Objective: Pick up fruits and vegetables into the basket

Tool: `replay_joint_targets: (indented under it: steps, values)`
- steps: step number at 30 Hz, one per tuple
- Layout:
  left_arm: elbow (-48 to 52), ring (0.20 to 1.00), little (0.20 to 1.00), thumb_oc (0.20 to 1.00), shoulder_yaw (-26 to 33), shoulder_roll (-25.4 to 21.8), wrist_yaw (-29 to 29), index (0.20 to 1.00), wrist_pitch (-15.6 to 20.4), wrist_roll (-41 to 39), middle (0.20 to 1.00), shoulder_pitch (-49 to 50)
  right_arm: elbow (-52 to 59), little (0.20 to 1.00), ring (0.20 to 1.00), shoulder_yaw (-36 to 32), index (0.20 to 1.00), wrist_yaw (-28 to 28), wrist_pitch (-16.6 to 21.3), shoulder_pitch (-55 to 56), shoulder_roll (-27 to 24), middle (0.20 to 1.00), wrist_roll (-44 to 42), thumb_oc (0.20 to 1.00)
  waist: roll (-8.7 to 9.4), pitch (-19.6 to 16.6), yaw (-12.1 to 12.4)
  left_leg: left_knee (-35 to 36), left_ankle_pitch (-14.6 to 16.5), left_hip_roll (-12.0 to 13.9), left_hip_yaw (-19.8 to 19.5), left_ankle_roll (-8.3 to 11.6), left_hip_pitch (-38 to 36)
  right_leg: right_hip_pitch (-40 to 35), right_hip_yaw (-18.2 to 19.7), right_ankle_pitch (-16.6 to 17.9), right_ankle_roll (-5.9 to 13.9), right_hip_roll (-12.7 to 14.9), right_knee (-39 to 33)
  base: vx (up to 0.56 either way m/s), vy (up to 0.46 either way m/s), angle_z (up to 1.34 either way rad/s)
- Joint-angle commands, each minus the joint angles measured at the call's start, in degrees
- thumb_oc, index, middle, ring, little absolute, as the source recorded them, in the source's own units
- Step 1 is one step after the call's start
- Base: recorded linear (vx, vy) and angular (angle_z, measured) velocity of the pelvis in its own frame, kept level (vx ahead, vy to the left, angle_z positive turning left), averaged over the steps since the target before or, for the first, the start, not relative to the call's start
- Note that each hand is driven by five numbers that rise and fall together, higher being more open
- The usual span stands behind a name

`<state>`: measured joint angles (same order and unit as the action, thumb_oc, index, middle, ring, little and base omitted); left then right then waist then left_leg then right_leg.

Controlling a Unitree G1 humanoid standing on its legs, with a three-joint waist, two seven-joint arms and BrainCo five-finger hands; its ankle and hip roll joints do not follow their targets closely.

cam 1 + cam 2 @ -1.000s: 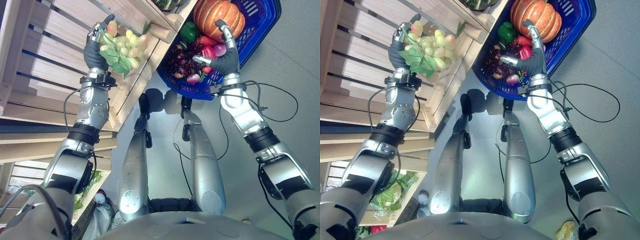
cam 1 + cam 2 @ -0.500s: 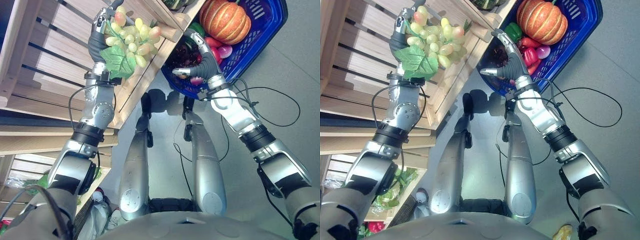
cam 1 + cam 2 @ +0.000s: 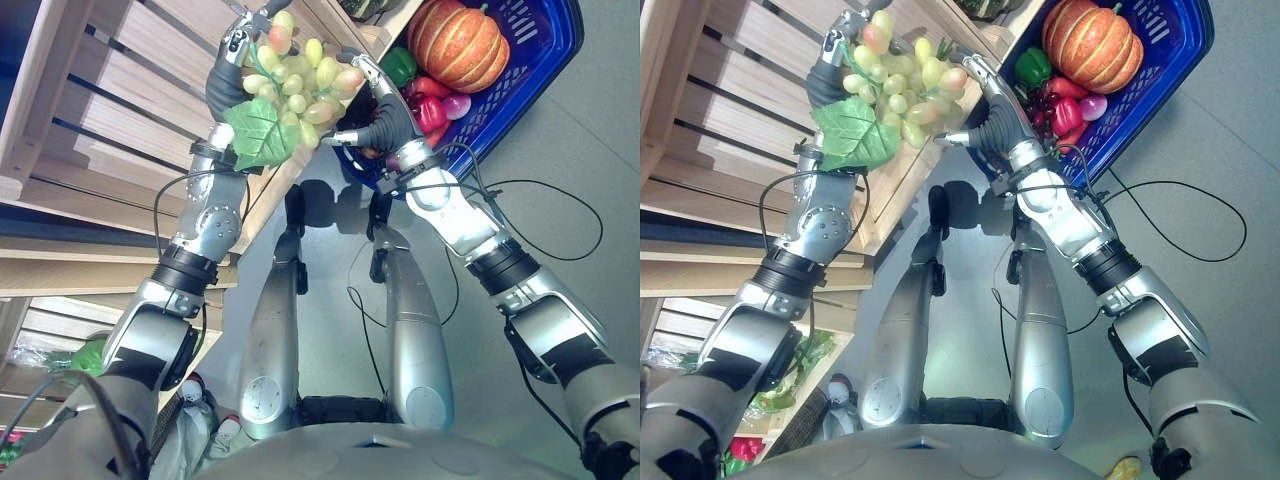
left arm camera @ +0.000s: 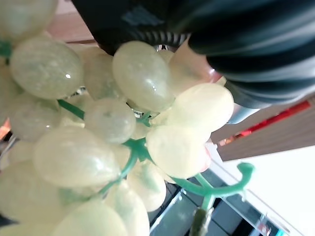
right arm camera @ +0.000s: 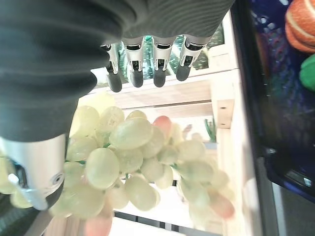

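Above shelf edge, L hand [image 3: 232, 80]: curled round pale green plastic grape bunch with leaf [image 3: 295, 85], lifted clear of slatted wooden crate shelf [image 3: 110, 110].
R hand [image 3: 992, 112]: fingers straight, off basket, now beside bunch.
Blue plastic basket [image 3: 545, 55]: holds orange pumpkin [image 3: 458, 42].
Meaning: prob handover.

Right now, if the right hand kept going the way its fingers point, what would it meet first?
Most likely the bunch of grapes held up by the left hand. The right hand is open beside it, fingers reaching toward the grapes, though the exact gap is hard to judge.
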<state>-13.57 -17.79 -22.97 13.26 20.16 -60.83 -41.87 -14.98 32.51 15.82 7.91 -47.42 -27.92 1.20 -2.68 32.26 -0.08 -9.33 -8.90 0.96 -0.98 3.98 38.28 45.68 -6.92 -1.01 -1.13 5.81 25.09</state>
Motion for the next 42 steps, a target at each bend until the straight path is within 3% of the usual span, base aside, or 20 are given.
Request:
replay_joint_targets:
  steps: [1,10,30,40,41,42]
  values:
    - [6.39,0.2,0.2,0.2,0.49,1.79,3.45,0.2,1.34,0.55,0.2,-2.11,5.65,1.0,1.0,0.89,1.0,0.87,1.39,-1.46,1.73,1.0,0.22,1.0,-0.59,-2.47,0.11,-5.3,6.54,-3.86,1.61,-1.73,0.44,-5.7,-0.53,0.86,4.65,-0.9,-6.99,0.0,-0.016,0.03]
    - [9.55,0.2,0.2,0.2,-0.67,2.8,5.63,0.2,-1.98,0.86,0.2,-2.68,5.1,1.0,1.0,0.91,1.0,1.8,0.43,-2.31,3.07,1.0,-0.64,1.0,-0.52,-2.47,0.42,-5.69,6.61,-4.05,1.42,-2.05,0.51,-5.61,-0.82,1.15,4.61,-0.89,-6.74,0.0,-0.003,0.01]
    - [14.95,0.2,0.2,0.2,-2.24,3.68,8.82,0.2,-3.01,1.26,0.2,-3.37,4.29,1.0,1.0,2.41,1.0,-2.03,-2.31,-3.33,4.79,1.0,-4.97,1.0,-0.6,-2.47,0.9,-5.62,6.32,-4.45,1.2,-2.34,0.53,-5.54,-1.28,1.71,4.56,-0.66,-6.73,0.0,0.0,0.0]
    - [16.66,0.2,0.2,0.2,-2.8,3.57,9.0,0.2,-4.13,1.31,0.2,-4.03,4.65,1.0,1.0,3.18,1.0,-4.46,-1.94,-4.19,4.94,1.0,-6.77,1.0,-0.64,-2.47,1.1,-5.45,6.18,-4.65,1.02,-2.4,0.55,-5.52,-1.41,1.84,4.53,-0.65,-6.86,0.0,0.0,0.0]
    - [16.68,0.2,0.2,0.2,-2.91,3.57,9.09,0.2,-4.34,1.34,0.2,-3.98,4.75,0.545,0.545,3.16,0.545,-4.66,-1.49,-4.22,4.88,0.545,-6.79,0.545,-0.65,-2.47,1.09,-5.49,6.17,-4.69,1.01,-2.41,0.53,-5.55,-1.39,1.85,4.56,-0.66,-6.85,0.0,0.0,0.0]
    - [16.73,0.2,0.2,0.2,-2.94,3.58,9.04,0.2,-4.41,1.33,0.2,-3.99,4.8,0.545,0.545,3.16,0.545,-4.61,-1.51,-4.27,4.92,0.545,-6.72,0.545,-0.65,-2.47,1.1,-5.48,6.17,-4.7,1.01,-2.41,0.52,-5.57,-1.4,1.86,4.56,-0.66,-6.86,0.0,0.0,0.0]
